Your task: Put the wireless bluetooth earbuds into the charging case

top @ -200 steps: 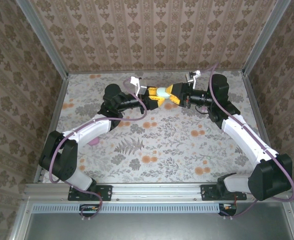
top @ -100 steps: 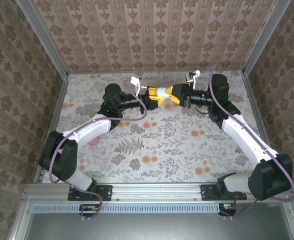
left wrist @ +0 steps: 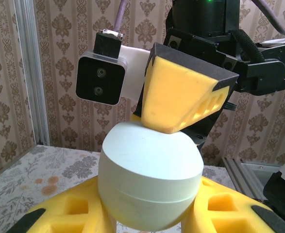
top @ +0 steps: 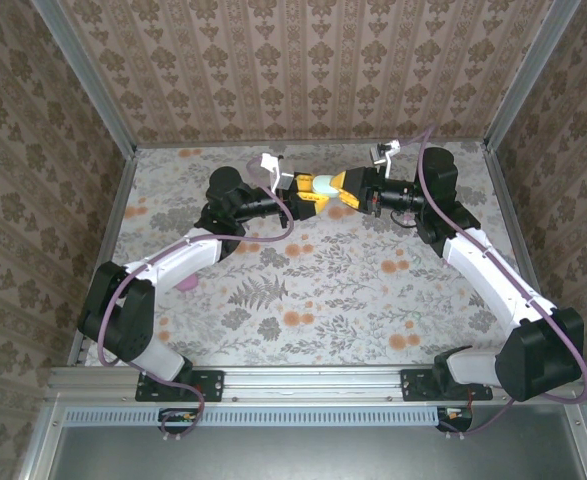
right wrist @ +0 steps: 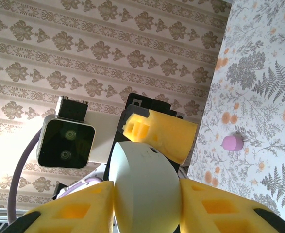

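A: Step in hand?
B: Opening, I judge. The shut charging case (top: 324, 185) is held off the surface (top: 373, 300), with left hand (left wrist: 149, 218) and right hand (right wrist: 147, 208) both clamped on it. A pink piece (right wrist: 232, 142), possibly an earbud, lies apart.
A: Next?
B: Lid lifted, base steady.

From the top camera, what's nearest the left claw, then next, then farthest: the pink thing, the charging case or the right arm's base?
1. charging case, held in the left claw, back middle.
2. pink thing, on the table, left side.
3. right arm's base, near right corner.
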You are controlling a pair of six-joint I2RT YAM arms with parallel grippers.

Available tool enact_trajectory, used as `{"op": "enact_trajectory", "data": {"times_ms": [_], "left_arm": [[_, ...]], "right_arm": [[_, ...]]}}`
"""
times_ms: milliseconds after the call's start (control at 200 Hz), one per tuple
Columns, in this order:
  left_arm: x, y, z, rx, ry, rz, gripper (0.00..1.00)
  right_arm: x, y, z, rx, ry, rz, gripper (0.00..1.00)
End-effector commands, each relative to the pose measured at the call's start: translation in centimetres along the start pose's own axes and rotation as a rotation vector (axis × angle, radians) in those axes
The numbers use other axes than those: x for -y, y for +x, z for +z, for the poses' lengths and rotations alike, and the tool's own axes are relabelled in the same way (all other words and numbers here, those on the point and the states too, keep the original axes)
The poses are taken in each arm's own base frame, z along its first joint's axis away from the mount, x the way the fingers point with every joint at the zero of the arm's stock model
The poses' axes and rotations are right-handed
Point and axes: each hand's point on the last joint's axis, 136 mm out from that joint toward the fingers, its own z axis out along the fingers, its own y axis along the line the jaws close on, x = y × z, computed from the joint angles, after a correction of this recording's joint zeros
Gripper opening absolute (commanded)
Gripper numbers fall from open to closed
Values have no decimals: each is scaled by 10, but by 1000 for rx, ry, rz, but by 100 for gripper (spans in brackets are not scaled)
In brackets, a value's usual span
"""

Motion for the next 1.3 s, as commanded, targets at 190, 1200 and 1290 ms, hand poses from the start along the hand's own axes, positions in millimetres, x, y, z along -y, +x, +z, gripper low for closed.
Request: {"op": "enact_trajectory", "data": {"times_ms": [190, 1200, 1290], "left_arm": [[2, -14, 0, 18, 11, 51, 32], [5, -24, 4, 54, 46, 40, 51], [4, -24, 4, 54, 47, 39, 52]], "right_arm": [[-20, 3, -1, -27, -51, -48, 24], [-19, 0, -1, 1, -83, -52, 15], [-19, 0, 0, 0, -84, -56, 15]]}}
